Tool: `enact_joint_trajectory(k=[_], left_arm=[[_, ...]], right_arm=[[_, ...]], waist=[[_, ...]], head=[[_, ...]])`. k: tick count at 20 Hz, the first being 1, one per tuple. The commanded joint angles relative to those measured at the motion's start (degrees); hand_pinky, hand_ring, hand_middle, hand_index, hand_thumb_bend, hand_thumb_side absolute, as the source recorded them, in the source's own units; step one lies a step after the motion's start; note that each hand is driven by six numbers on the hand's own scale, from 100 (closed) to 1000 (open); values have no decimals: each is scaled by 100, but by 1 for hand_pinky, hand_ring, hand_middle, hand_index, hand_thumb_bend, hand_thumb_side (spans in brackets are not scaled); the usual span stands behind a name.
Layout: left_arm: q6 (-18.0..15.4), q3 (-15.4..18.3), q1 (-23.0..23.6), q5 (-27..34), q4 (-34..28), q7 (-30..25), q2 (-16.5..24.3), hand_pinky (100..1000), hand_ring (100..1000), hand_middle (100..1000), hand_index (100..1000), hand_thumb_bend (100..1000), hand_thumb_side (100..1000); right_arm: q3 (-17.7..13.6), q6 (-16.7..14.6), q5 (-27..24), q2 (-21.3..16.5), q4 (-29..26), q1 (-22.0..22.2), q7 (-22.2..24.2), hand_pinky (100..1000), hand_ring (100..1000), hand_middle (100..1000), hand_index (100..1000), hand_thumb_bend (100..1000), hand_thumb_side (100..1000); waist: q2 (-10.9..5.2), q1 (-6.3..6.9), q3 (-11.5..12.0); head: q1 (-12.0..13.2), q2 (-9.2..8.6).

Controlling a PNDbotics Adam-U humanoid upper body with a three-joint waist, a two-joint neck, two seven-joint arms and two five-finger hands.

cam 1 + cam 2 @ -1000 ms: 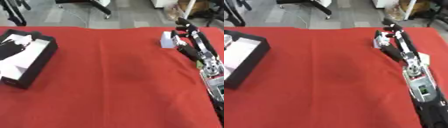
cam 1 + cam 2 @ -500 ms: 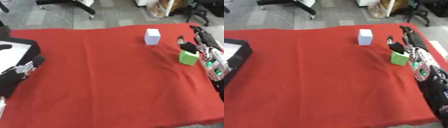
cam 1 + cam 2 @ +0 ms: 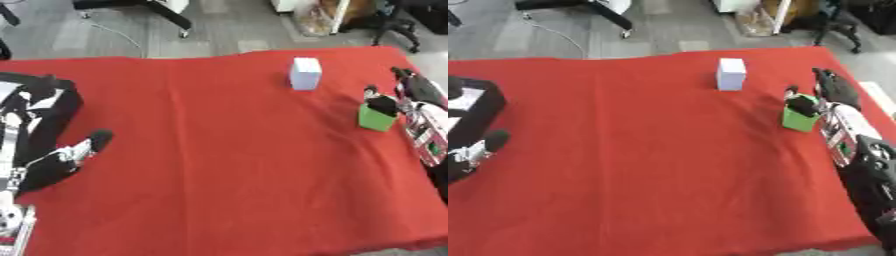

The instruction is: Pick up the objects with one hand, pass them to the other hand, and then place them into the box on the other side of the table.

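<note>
In the left eye view we see a small green block [image 3: 377, 119] at the desk's [image 3: 227, 165] right edge, our right hand [image 3: 382, 104] open over its top. A white block [image 3: 305, 73] stands further back.

In the right eye view the black box [image 3: 472, 112] is cut off at left; our left hand [image 3: 483, 145] beside it is blurred, and we cannot tell its fingers.

The white block [image 3: 305, 73] stands upright on the red desk [image 3: 219, 165], toward the far edge and right of the middle, apart from everything else. The green block [image 3: 376, 118] sits nearer my right side, close to the desk's right edge, with the dark fingers of my right robot hand [image 3: 382, 105] touching its top; they are not closed round it. The black box [image 3: 48, 117] lies at the desk's left edge, open-topped, with white pieces inside it.
</note>
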Motion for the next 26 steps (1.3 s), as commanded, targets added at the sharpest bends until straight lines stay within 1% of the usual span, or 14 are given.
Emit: enact_joint_trajectory(k=[1,7,12,19,22,24,26], left_arm=[[-19,-27,-24,13,-22,-37,-3,710,810,772,881,860,599],[-38,-56,-21,19,21,-44,-53,708,805,768,881,860,602],[-48,-70,-18,7,29,-57,-64,708,802,766,882,861,603],[-50,-76,-20,5,32,-65,-83,707,800,765,883,860,605],[-52,-78,-23,1,35,-70,-92,707,800,765,883,860,605],[-52,-78,-25,-1,35,-73,-93,707,799,765,883,860,605],[-53,-76,-25,0,35,-74,-98,707,799,765,883,860,605]], right_arm=[[-68,34,11,-100,96,-93,23,882,925,927,995,100,792],[-21,27,-199,9,405,-87,46,860,908,916,991,100,823],[2,16,-496,100,669,-69,114,829,889,906,986,100,834],[56,-7,-830,158,867,-55,155,776,851,898,982,100,818],[70,-27,-905,177,884,-52,172,763,842,895,983,100,863],[76,-43,-975,189,885,-47,171,748,832,892,985,100,928],[85,-64,-1063,201,890,-41,181,733,821,891,987,100,950]], waist=[[-113,-78,3],[-104,-69,5],[-96,-63,5],[-90,-55,2],[-90,-51,0],[-89,-49,1],[-88,-49,2]], head=[[-15,-10],[-38,-10],[-60,-10],[-100,-10],[-123,-10],[-133,-10],[-142,-10]])
